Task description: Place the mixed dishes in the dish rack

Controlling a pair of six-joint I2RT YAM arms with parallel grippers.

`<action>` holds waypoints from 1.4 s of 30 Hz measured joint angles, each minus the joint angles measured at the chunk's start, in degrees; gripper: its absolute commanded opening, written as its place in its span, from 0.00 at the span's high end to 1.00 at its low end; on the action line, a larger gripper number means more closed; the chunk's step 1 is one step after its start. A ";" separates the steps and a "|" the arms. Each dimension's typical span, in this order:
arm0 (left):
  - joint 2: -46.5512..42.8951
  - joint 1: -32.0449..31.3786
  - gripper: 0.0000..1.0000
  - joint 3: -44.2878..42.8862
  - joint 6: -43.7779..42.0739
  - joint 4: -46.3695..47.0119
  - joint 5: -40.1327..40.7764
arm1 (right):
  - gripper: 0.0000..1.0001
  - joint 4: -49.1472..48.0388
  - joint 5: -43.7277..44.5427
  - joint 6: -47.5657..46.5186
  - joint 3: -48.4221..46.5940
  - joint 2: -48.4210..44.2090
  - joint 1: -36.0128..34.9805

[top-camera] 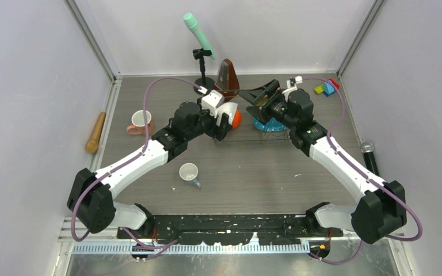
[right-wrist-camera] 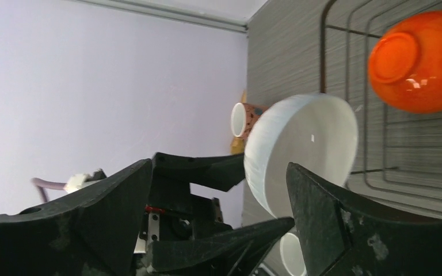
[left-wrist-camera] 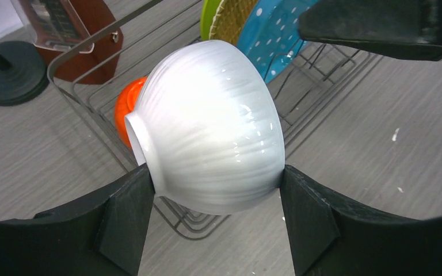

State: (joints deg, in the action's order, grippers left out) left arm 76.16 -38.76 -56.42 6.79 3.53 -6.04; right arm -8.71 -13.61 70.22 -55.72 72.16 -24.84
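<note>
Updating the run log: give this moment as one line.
left end effector: holds white bowl at dish rack | right end effector: open

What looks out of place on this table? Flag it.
The small white cup stands upright on the bare table, well short of the dish rack. The wooden rolling pin lies off at the table's left edge, by the wall.

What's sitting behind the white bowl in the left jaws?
The orange bowl lies in the dish rack just behind the white bowl, mostly covered by it. Farther back stand the lime-green plate, yellow-rimmed plate and blue white-dotted plate. The rack floor between is partly hidden.
</note>
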 measured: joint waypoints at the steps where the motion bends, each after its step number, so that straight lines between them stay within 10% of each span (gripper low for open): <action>1: 0.79 -0.28 1.00 -0.92 -0.92 -0.90 0.61 | 0.08 1.55 0.48 -0.87 0.00 -0.66 0.33; 17: 22.88 -8.17 1.00 -33.68 -9.64 -30.73 14.10 | 0.08 24.50 20.46 -17.46 -5.60 -19.78 1.46; 42: 39.28 -12.68 1.00 -48.37 -11.78 -49.88 28.28 | 0.08 31.30 29.90 -21.90 -5.44 -24.68 1.62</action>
State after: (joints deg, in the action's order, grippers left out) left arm 115.44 -51.44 -104.79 -4.99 -46.35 22.24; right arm 22.59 16.29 48.31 -61.17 47.48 -23.22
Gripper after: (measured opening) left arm 0.754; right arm 0.919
